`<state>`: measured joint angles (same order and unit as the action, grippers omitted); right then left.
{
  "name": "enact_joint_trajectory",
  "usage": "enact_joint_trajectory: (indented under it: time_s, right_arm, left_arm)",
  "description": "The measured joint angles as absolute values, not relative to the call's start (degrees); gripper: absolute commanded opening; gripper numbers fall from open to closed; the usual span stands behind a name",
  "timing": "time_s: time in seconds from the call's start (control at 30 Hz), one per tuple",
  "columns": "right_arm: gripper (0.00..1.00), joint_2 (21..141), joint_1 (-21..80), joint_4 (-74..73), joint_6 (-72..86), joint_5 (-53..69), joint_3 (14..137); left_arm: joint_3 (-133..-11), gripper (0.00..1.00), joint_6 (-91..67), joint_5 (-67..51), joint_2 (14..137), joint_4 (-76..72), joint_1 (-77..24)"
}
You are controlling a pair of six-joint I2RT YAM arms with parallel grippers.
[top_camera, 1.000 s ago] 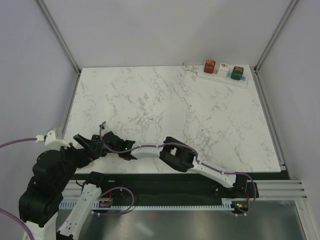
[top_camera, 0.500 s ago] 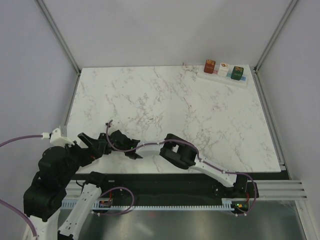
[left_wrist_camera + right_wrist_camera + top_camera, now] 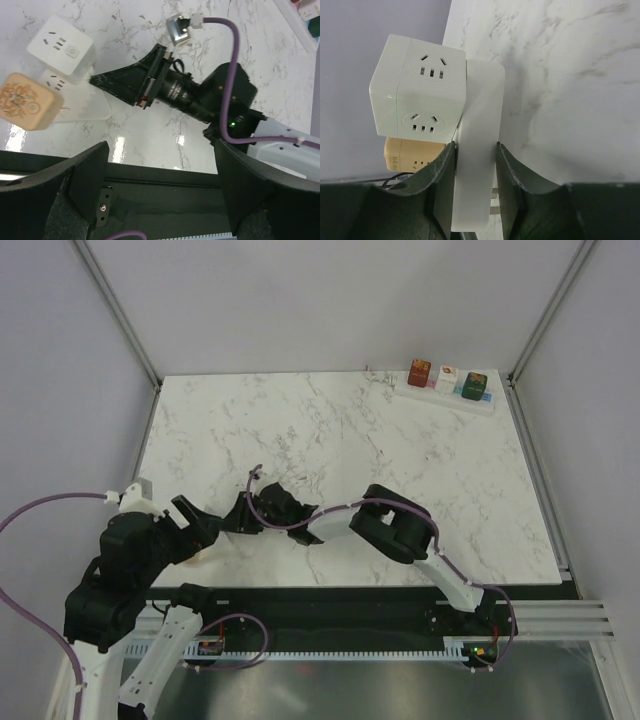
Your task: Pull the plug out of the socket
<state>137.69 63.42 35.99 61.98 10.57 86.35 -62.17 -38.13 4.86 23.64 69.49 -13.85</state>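
my right hand (image 3: 475, 150) clenched across the socket (image 3: 482, 100), down at the near-left corner of the bench (image 3: 350, 440), white plug (image 3: 420, 90) and tan plug (image 3: 410, 155) both plugged in, my left hand (image 3: 161, 150) spread wide over that corner, empty

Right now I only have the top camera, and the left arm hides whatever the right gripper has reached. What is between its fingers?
Observer: The right wrist camera shows the right gripper closed across a white power strip, one finger against each side.
Operator: Is anything plugged into it?
Observer: Two cubes, side by side: a white cube plug and a tan cube plug.
Operator: Is the left gripper on either one?
Observer: No. The left gripper hangs open and empty, clear of both cubes.
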Motion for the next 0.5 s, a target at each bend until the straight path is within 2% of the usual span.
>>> enact_joint_trajectory:
  time_s: [0.2,0.5]
  right_arm:
    - [0.00,128.62,58.28,39.48,59.07,15.03,71.33]
    - [0.00,125.40,51.03,41.50,59.07,25.23,62.85]
  left_arm:
    - [-58.22,0.89,-38.09,2.17,26.74,67.13,-13.85]
    - [-54.52,0.81,-34.92,-7.44,38.89,58.61,-13.85]
